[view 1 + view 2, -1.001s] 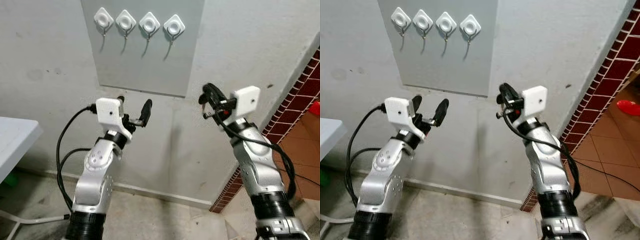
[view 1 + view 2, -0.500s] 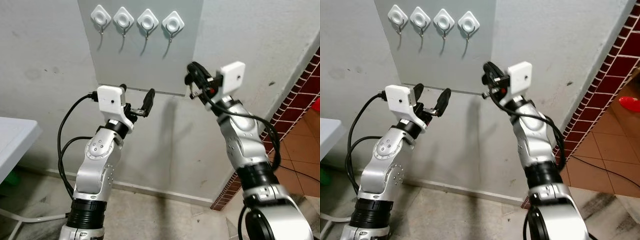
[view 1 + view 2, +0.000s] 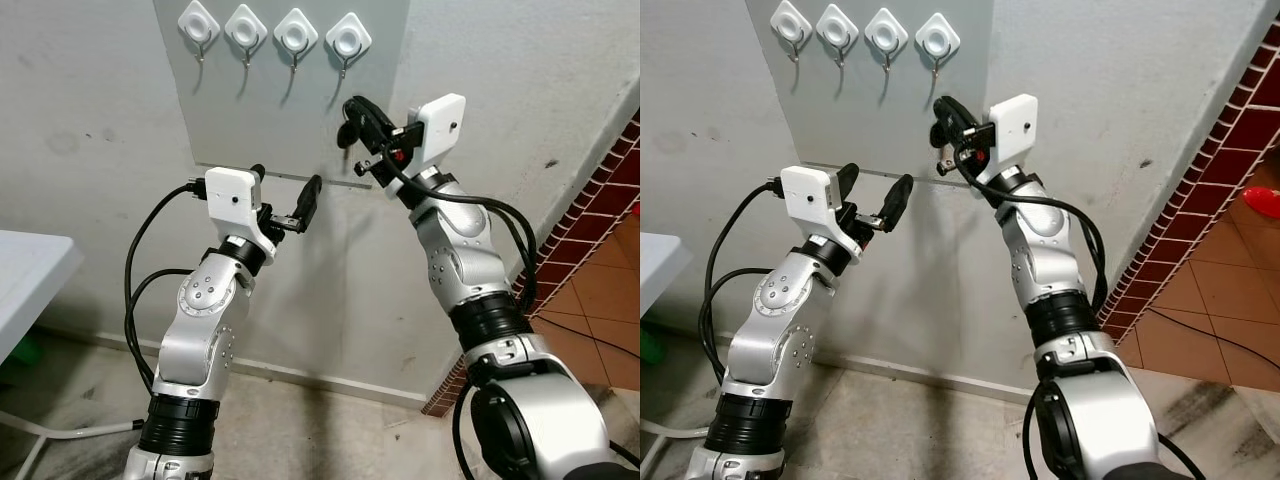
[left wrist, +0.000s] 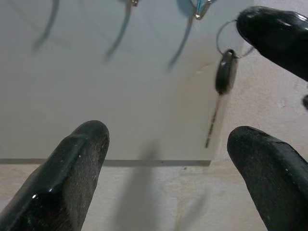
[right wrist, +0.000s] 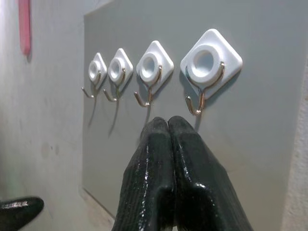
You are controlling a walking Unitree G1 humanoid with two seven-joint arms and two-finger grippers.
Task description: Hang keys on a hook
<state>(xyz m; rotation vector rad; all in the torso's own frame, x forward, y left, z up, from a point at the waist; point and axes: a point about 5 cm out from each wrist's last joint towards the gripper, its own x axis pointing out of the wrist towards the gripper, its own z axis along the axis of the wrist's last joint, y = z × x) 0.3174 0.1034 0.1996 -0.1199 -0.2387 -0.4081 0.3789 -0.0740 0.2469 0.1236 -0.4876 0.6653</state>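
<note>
Holding black-headed key on wire ring (image 4: 224, 73) in our pinched right claw (image 3: 352, 118), just below rightmost white diamond-shaped gold hook (image 5: 208, 67); left claw (image 3: 285, 200) wide, idle.

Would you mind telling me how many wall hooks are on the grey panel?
4, in one row along the top of the grey panel: leftmost hook, second hook, third hook, and rightmost hook, nearest the right gripper. All hang empty.

My two silver arms (image 3: 205, 320) carry white boxy wrist cameras (image 3: 232, 192), glossy black fingers (image 4: 77, 168), and looping black cables (image 3: 135, 310).
</note>
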